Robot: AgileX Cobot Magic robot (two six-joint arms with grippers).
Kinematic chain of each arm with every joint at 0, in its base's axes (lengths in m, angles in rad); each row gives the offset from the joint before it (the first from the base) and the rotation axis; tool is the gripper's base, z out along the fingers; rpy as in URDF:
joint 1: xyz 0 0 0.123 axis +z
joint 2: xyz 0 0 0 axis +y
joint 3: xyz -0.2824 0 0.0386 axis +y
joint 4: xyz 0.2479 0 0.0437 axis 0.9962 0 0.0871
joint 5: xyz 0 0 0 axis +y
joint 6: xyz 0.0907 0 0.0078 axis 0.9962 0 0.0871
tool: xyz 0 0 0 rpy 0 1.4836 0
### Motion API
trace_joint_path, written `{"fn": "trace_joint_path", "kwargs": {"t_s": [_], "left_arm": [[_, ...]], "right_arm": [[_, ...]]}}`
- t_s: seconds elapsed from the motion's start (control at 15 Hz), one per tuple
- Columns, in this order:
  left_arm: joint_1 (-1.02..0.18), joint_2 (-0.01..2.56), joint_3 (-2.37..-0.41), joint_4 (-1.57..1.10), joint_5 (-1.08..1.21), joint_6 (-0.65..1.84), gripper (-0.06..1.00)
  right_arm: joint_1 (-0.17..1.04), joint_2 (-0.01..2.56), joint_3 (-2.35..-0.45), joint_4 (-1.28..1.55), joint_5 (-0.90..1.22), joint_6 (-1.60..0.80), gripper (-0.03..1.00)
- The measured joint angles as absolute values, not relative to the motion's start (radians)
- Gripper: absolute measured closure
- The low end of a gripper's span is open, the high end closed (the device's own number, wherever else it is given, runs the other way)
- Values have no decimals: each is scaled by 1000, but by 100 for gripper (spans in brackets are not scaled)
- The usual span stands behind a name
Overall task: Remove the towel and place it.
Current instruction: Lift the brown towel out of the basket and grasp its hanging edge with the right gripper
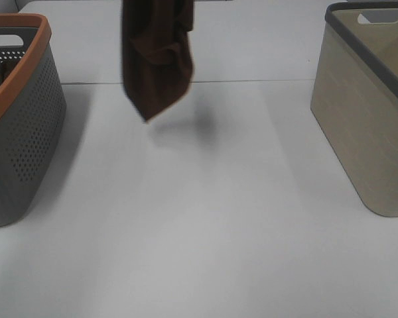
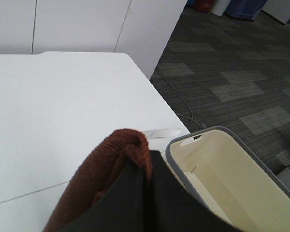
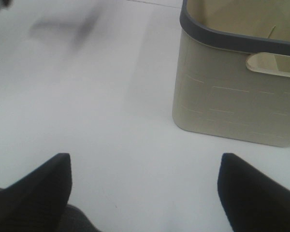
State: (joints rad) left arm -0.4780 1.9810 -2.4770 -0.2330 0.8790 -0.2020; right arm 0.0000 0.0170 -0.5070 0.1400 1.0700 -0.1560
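Hanging clear of the orange-rimmed basket (image 1: 26,132), the towel (image 1: 156,59) is out, above the table (image 1: 205,232), pinched in the left gripper's (image 2: 147,191) closed fingers. Placing is still to do. The right gripper (image 3: 145,166) hovers wide open near the beige basket (image 1: 365,132).

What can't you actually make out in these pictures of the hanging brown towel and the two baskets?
- High view: the towel's top, and whatever holds it, are cut off by the upper edge.
- High view: the grey basket's inside is mostly cut off by the left edge.
- Left wrist view: the left claw covers most of the towel; no label shows.
- Right wrist view: the beige basket's floor is hidden by its own wall.
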Motion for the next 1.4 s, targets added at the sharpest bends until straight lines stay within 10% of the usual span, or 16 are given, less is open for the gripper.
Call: {"fn": "trace_joint_path", "kwargs": {"t_s": [0.53, 1.4], "left_arm": [[-500, 2081, -2477, -263, 910, -230, 94], [-500, 2081, -2477, -485, 1081, 33, 94]], "right_arm": [[1, 224, -514, 555, 829, -348, 37], [1, 873, -713, 995, 769, -1004, 38]]}}
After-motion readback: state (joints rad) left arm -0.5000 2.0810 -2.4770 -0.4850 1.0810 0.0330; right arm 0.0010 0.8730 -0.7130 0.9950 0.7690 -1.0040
